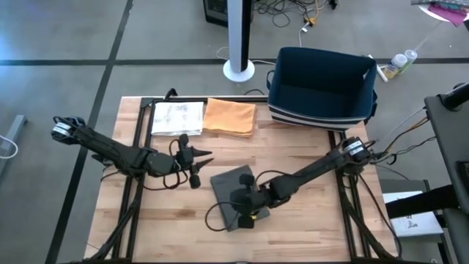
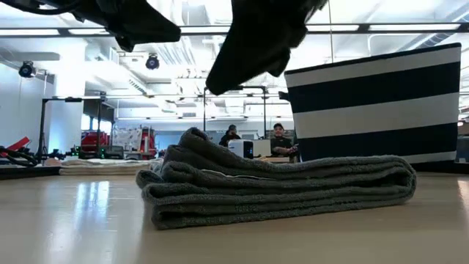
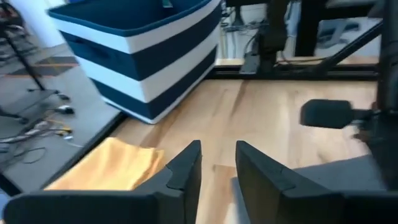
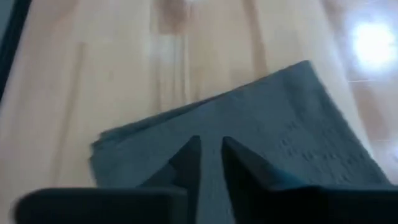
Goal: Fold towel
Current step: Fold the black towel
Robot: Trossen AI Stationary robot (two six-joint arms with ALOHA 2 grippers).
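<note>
Open wooden surface (image 1: 308, 150) between folded grey towel (image 1: 233, 192) and striped bin (image 1: 322, 88); bin blocks the far edge, orange cloth (image 1: 230, 117) and folded white cloth beside it.

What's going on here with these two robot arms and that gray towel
The gray towel lies folded into a thick stack on the wooden table. The right gripper hovers over it, fingers nearly together, holding nothing. The left gripper is off to the towel's side, above bare wood, with a narrow gap between its fingers and nothing held. Behind sit an orange cloth, a white cloth and a striped navy bin.
</note>
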